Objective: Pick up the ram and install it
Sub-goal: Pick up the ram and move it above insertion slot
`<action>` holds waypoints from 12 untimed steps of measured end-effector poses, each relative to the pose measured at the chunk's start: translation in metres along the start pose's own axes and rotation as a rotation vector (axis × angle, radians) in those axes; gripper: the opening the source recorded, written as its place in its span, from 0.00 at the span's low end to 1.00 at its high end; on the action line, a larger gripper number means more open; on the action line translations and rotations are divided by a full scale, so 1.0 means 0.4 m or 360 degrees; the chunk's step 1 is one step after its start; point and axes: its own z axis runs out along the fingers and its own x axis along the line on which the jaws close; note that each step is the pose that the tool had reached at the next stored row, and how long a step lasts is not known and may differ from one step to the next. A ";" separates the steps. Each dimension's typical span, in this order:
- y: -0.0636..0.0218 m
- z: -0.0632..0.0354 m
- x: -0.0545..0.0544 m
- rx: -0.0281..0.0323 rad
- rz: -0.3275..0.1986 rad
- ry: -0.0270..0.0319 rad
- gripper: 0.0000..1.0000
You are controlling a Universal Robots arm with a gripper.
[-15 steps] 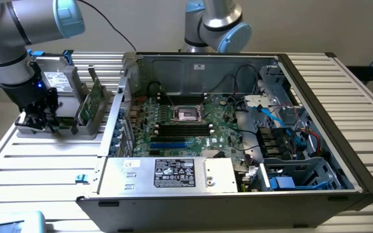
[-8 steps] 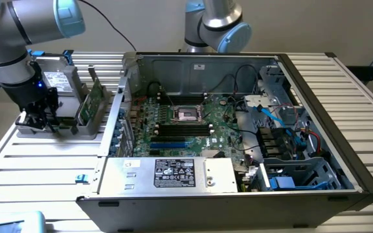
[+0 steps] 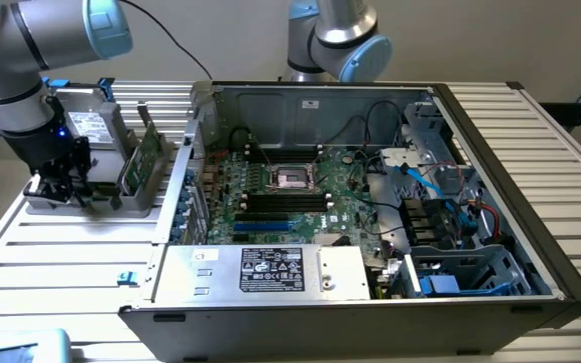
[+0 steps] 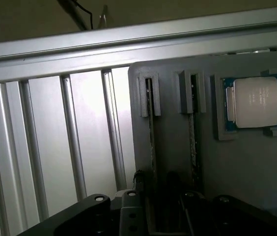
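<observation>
slatted table [image 3: 69, 249], gripper [image 3: 57, 189] at edge of holder [image 3: 134, 203], ram [image 3: 146, 162] upright

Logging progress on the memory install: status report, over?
Hand low at grey holder. Ram upright in its holder slot, not lifted. Grey drive stands close behind hand.

On the table [image 3: 58, 249] the open computer case [image 3: 301, 113] sits at centre, with the motherboard [image 3: 341, 170] flat inside. The power supply [image 3: 270, 268] lies at the board's 6 o'clock and the drive cage [image 3: 462, 268] at 4 o'clock. Outside the case, at 9 o'clock, stands the holder [image 3: 134, 198]. The ram [image 3: 147, 159] is upright in it, a drive [image 3: 94, 121] is at the ram's 12 o'clock, and a processor [image 4: 256, 102] lies in a recess beside the slots.
</observation>
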 end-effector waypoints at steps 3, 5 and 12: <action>0.000 0.000 -0.001 0.00000 0.0000 0.00000 0.33; 0.000 0.000 -0.002 -0.00001 0.0000 0.00001 0.33; -0.001 0.000 -0.002 -0.00002 0.0000 0.00000 0.18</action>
